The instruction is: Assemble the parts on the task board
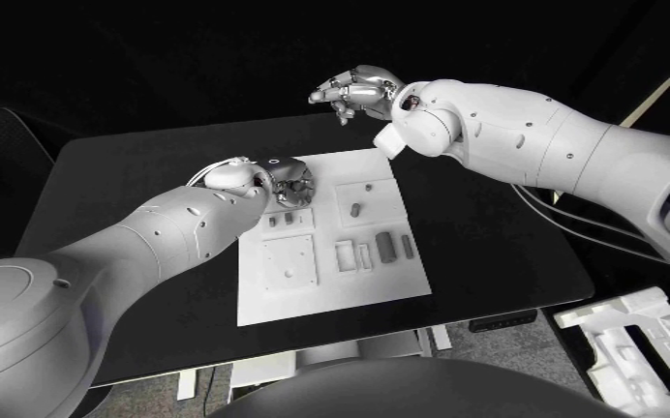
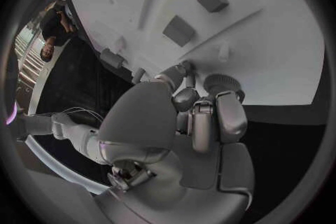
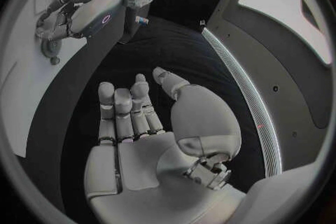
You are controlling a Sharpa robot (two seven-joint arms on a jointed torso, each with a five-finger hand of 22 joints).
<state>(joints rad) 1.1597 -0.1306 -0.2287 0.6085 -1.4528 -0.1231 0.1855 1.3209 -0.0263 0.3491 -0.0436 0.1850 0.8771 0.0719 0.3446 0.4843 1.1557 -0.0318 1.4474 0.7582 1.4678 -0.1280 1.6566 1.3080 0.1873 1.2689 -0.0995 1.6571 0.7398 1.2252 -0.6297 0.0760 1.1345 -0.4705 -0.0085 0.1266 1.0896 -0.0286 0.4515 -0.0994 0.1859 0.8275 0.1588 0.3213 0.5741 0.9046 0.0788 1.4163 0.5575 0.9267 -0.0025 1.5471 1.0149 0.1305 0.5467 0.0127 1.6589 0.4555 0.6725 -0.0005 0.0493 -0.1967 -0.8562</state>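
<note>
While the left hand (image 1: 272,184) is working at the far left corner of the white rectangular task board (image 1: 328,287), its fingers are easing open at a small grey toothed gear-like part (image 2: 223,83) close to the board's face. The left wrist view is showing the fingertips (image 2: 183,70) touching the part's rim; whether it is already seated on a peg cannot be told. The right hand (image 1: 356,89) is hovering beyond the board's far edge, above the black surface (image 1: 126,181), well apart from everything; the right wrist view is showing its palm, fingers (image 3: 122,109) loosely apart and holding nothing.

The step in hand appears to be the fitting of the gear at that corner. The next move probably calls for a steady downward push, with the part kept level, before the hand moves away.

Recessed pockets in the board are serving as containers: a shallow pocket near the far right corner is holding a short dark grey peg (image 1: 357,210), and beside the right edge grey cylinders (image 1: 385,247) are lying side by side. A square white plate (image 1: 289,263) is lying near the left edge.
</note>
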